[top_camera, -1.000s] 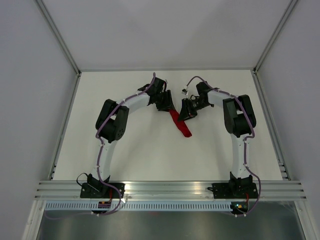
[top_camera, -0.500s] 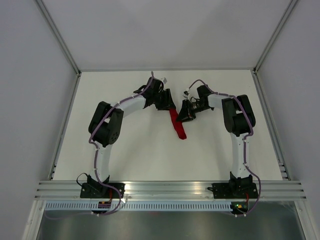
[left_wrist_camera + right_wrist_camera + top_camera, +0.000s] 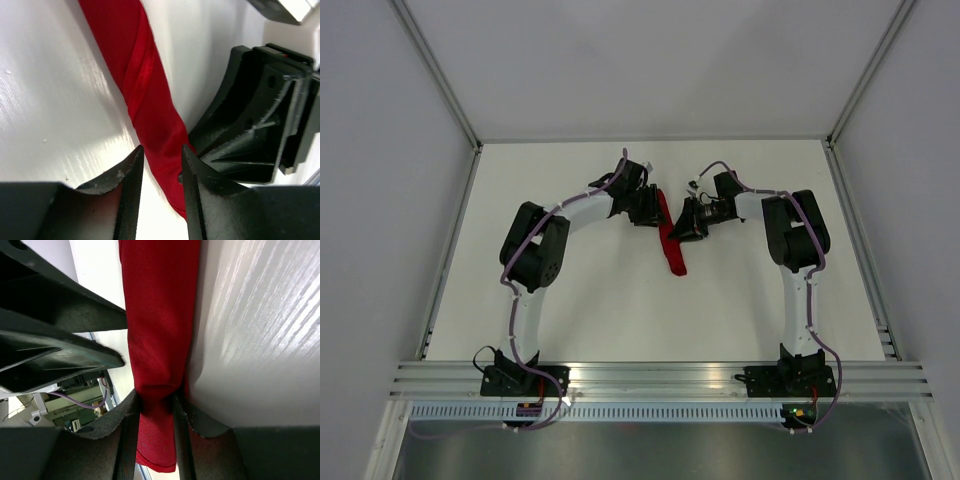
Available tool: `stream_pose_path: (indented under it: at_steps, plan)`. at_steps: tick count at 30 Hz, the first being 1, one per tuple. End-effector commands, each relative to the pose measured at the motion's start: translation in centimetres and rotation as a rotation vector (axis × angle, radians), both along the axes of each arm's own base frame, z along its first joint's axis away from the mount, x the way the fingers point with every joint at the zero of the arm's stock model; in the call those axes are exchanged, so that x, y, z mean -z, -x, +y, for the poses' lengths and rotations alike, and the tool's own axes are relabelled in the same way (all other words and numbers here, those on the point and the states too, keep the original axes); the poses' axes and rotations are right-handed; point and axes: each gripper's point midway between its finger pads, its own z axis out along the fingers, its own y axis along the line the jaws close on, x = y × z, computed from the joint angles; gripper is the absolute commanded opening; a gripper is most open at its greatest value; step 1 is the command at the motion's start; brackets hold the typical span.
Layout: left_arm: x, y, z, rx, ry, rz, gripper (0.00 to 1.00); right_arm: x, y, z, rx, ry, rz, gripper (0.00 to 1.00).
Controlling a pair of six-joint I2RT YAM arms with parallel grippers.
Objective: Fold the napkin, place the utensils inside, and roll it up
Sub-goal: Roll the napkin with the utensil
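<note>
Thin shiny red cloth napkin (image 3: pixel 145 75), rolled ropelike, pinched across its width by right pincer (image 3: pixel 155 402); likely limp and slippery, so grip snugly.

Napkin (image 3: pixel 672 250) lies between left gripper (image 3: pixel 653 208) and right gripper (image 3: pixel 682 225).

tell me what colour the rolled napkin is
The napkin is plain bright red, clearest in the right wrist view.

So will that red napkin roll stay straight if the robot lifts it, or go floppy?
Probably floppy: the napkin is thin cloth, and it squashes narrow where the right gripper pinches it. It may be a bit slippery, since the fabric shines. It could also unroll, as only its twisted wraps seem to keep it together.
</note>
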Motion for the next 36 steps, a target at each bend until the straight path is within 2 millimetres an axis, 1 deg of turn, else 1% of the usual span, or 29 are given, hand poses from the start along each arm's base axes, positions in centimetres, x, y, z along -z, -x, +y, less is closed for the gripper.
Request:
stream_pose_path:
  at_steps: [1, 5, 8, 9, 11, 13, 14, 15, 17, 18, 23, 29, 36]
  plan:
    - [1.2, -0.5, 0.7, -0.006, -0.057, 0.020, 0.40, 1.3, -0.2, 0.3, 0.029, -0.007, 0.040, 0.38]
    - [2.1, -0.9, 0.9, -0.003, -0.097, 0.040, 0.38, 1.0, -0.4, 0.3, 0.030, -0.010, 0.032, 0.38]
    - [2.3, -1.2, 0.9, 0.001, -0.120, 0.042, 0.36, 0.8, -0.4, 0.3, 0.030, -0.010, 0.031, 0.40]
    - [2.8, -1.0, 1.1, 0.003, -0.137, 0.057, 0.36, 0.7, -0.5, 0.3, 0.030, -0.011, 0.027, 0.41]
    - [2.7, -1.3, 1.2, 0.000, -0.154, 0.049, 0.36, 0.6, -0.5, 0.3, 0.027, -0.001, 0.026, 0.45]
    - [2.8, -1.2, 1.4, 0.000, -0.166, 0.054, 0.37, 0.2, -0.9, 0.2, 0.011, 0.012, -0.015, 0.48]
    - [2.7, -1.3, 1.4, -0.002, -0.172, 0.048, 0.37, 0.3, -0.7, 0.0, 0.004, 0.028, -0.006, 0.49]
    - [2.7, -1.3, 1.4, 0.001, -0.177, 0.050, 0.37, -0.1, -0.9, -0.1, 0.002, 0.041, -0.028, 0.49]
    - [2.9, -1.3, 1.6, 0.003, -0.194, 0.057, 0.37, -0.2, -1.0, -0.5, 0.004, 0.073, -0.055, 0.52]
    - [3.0, -1.2, 1.6, 0.006, -0.201, 0.064, 0.37, -0.8, -1.2, -0.5, 0.005, 0.075, -0.074, 0.52]
    - [3.4, -1.3, 1.5, 0.010, -0.217, 0.072, 0.37, -2.1, -1.6, -0.9, 0.011, 0.111, -0.132, 0.53]
    - [3.9, -1.4, 1.6, 0.010, -0.234, 0.085, 0.38, -3.8, -1.9, -0.9, 0.005, 0.108, -0.179, 0.53]
    - [4.3, -1.3, 1.6, 0.012, -0.245, 0.096, 0.38, -4.7, -2.4, -1.4, 0.020, 0.155, -0.241, 0.52]
